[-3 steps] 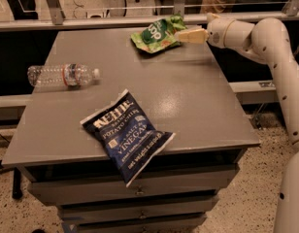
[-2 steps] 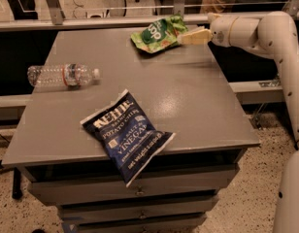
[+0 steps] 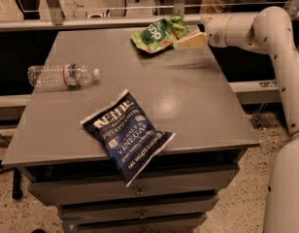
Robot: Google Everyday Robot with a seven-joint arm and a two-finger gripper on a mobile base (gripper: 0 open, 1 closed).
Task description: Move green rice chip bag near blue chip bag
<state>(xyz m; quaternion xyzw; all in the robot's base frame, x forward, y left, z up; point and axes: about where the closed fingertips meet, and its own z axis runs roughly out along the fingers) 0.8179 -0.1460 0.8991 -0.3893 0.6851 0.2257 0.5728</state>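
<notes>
Three items occupy the work area: the green bag (image 3: 156,33), the blue bag (image 3: 126,134) and a water bottle (image 3: 62,74). My gripper (image 3: 178,44) is at the far right corner of the table (image 3: 203,106), reaching in from the right with the arm (image 3: 266,25) nearly level, and it is open at the right edge of the green bag. One finger reads as a narrow pale wedge at that edge, the other shows apart from it. The bag is not in the grip, its top overlapping the rail (image 3: 106,21) behind the table, and I judge it resting on the table rather than carried. An edge grip suits a thin, crinkled bag with no firm body to span. The blue bag lies flat at the near edge, turned diagonally, one corner overhanging the front above the drawers (image 3: 140,193). It is well apart from the green bag, so the transfer is not yet done. The bottle lies on its side near the left edge, outside a straight path between the bags. The next move calls for closing on the green bag, then travel toward the near edge and a set-down just beside the blue bag, without nudging its overhanging corner.
</notes>
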